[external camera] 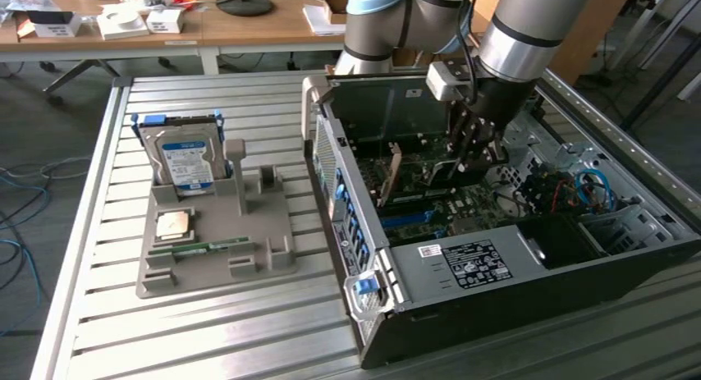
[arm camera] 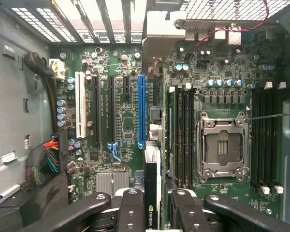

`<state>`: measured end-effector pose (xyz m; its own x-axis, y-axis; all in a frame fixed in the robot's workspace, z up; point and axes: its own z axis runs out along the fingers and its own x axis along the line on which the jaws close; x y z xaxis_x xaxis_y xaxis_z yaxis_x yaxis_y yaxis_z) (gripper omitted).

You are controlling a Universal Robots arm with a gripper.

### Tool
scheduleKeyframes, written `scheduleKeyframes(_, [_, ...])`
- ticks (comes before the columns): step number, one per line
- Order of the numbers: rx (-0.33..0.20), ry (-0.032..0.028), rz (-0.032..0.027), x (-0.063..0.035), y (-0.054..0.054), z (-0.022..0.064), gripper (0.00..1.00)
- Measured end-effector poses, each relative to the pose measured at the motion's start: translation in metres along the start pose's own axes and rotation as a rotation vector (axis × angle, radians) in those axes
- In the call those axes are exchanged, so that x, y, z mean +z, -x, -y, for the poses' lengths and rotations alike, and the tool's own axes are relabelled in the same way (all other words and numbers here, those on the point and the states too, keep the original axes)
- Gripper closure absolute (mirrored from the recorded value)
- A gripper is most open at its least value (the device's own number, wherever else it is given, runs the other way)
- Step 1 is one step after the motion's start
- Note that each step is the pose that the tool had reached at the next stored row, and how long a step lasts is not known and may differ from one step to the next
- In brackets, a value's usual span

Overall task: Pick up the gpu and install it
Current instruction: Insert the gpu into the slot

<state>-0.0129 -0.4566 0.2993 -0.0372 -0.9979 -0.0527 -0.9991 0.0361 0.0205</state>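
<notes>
The gripper [arm camera: 154, 207] pinches the gpu [arm camera: 152, 159] edge-on, likely so its connector faces down; it hangs just beside the blue slot [arm camera: 141, 111]. It looks unseated.

gpu [arm camera: 152, 169], upright on edge, inside case

Around the claw [external camera: 474, 162] stands an open computer case [external camera: 460, 314], lying on its side on the slatted metal bench [external camera: 219, 339]. Directly beneath the claw lies the motherboard [arm camera: 125, 121]. A long blue slot [arm camera: 141, 111] runs just to one side of the claw, and an open processor socket [arm camera: 221, 147] sits on the other side. Well apart from the claw, outside the case, a grey holder [external camera: 208, 273] carries an upright hard drive [external camera: 186, 160], a processor chip [external camera: 176, 225] and a memory stick [external camera: 203, 249]. A wooden bench [external camera: 252, 27] stands far behind the claw.
</notes>
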Motion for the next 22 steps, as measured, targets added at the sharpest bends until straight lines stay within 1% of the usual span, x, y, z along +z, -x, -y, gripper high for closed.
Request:
scheduleKeyframes(4, [0.000,-0.0001,0.0000,0.0000,0.0000,-0.0005,0.74])
scheduleKeyframes(14, [0.000,-0.0008,0.0001,0.0002,-0.0003,-0.0086,0.74])
scheduleKeyframes(22, [0.000,-0.0008,0.0000,0.0001,-0.0013,-0.0089,0.74])
